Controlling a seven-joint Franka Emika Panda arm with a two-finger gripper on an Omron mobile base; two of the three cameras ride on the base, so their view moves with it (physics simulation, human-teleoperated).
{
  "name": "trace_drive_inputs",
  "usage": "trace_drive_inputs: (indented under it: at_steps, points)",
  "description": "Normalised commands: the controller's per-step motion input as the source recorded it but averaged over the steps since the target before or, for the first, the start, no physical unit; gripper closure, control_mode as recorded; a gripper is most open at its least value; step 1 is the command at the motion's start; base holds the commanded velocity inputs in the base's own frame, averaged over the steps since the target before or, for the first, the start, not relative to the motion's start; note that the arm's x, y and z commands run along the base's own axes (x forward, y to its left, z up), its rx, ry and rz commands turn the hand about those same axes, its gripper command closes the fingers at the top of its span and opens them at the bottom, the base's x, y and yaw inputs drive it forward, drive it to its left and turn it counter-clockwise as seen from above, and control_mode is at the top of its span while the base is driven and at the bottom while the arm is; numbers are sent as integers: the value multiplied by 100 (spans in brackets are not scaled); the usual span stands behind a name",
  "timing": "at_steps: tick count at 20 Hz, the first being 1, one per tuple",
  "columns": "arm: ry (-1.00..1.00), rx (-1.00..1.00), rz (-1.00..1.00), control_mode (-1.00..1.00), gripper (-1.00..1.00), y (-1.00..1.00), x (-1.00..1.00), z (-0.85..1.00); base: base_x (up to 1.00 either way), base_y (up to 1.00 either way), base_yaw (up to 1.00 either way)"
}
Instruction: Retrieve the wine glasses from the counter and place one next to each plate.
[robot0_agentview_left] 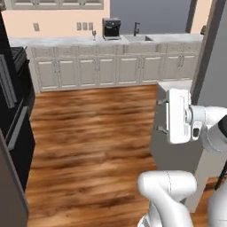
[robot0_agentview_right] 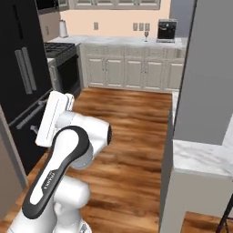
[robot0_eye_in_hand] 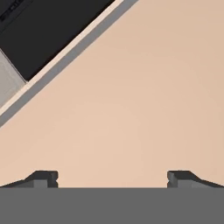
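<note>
One small stemmed wine glass (robot0_agentview_left: 93, 34) stands on the far marble counter (robot0_agentview_left: 66, 41), just left of a black coffee machine (robot0_agentview_left: 111, 28). From the right base view the same wine glass (robot0_agentview_right: 146, 35) shows on the counter (robot0_agentview_right: 113, 41) by the peach backsplash. My gripper (robot0_agentview_left: 160, 115) hangs mid-room, far from the counter, open and pointing left with nothing between its fingers. In the hand view the gripper (robot0_eye_in_hand: 112, 178) faces a plain peach wall, its two tips spread wide apart. The plates are out of view.
A marble island (robot0_agentview_right: 200, 157) with a grey side (robot0_agentview_left: 173, 153) stands close on my right. A black fridge (robot0_agentview_right: 22, 77) and a stove (robot0_agentview_right: 63, 63) line the left wall. A sink with a faucet (robot0_agentview_left: 136, 29) sits right of the coffee machine. Bare wood floor (robot0_agentview_left: 93, 128) stretches toward the counter.
</note>
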Motion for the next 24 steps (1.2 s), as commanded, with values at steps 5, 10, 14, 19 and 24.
trace_drive_inputs:
  at_steps: [5,10,14,19,24]
  points:
    - [0,0,0,100,-100,0,0,0,100,98,-23]
    - [0,0,0,100,-100,0,0,0,100,37,-18]
    - [0,0,0,100,-100,0,0,0,98,-72,-1]
    - [0,0,0,100,-100,0,0,0,100,-40,0]
    - [0,0,0,100,-100,0,0,0,100,-7,-1]
